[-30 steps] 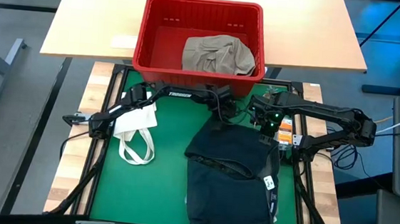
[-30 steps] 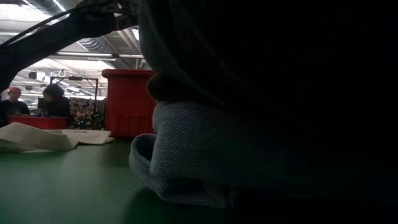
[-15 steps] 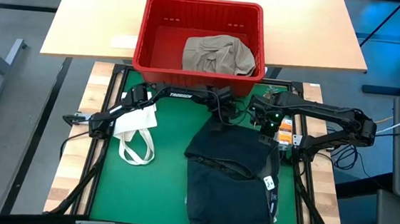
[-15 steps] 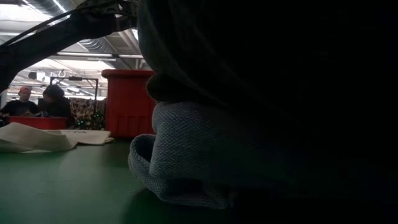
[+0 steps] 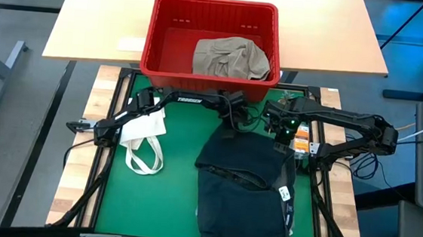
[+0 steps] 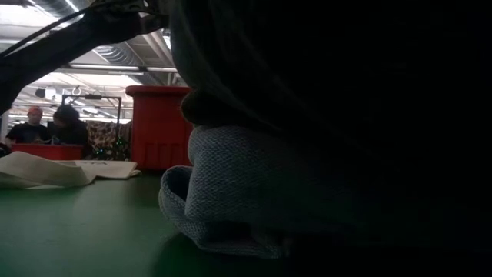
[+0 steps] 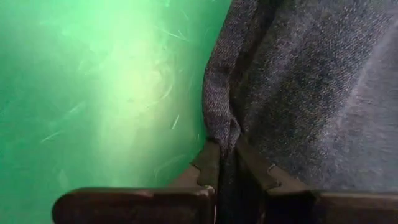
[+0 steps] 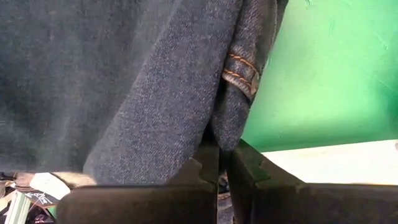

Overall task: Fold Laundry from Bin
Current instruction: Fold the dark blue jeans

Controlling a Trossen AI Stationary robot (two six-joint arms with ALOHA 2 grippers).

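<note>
A dark denim garment (image 5: 244,185) lies folded on the green mat (image 5: 168,191), and its grey inner side (image 6: 254,192) fills the low view. My left gripper (image 5: 230,126) is shut on its far left corner. My right gripper (image 5: 279,139) is shut on its far right corner. Beyond the mat's far edge stands the red bin (image 5: 214,5), with a khaki-beige piece of laundry (image 5: 230,57) lying on its floor. My left gripper pinches a bunched fold of the garment's edge (image 7: 222,127) between its two fingers, slanting down from the far side. The cloth beyond the fold lies on the mat. My right gripper pinches the garment's edge (image 8: 225,127) just below a belt loop with orange stitching (image 8: 239,71), pointing steeply down. The cloth spreads away from its fingers, resting on the mat.
A small white tote bag (image 5: 144,132) with loop handles lies on the mat's left part. A light wooden table (image 5: 98,19) carries the bin. The mat's black frame (image 5: 117,111) runs round it. People sit in the room behind (image 6: 46,127).
My left gripper has shut on the garment's far left corner and has stayed where it was. The garment lies as before.
</note>
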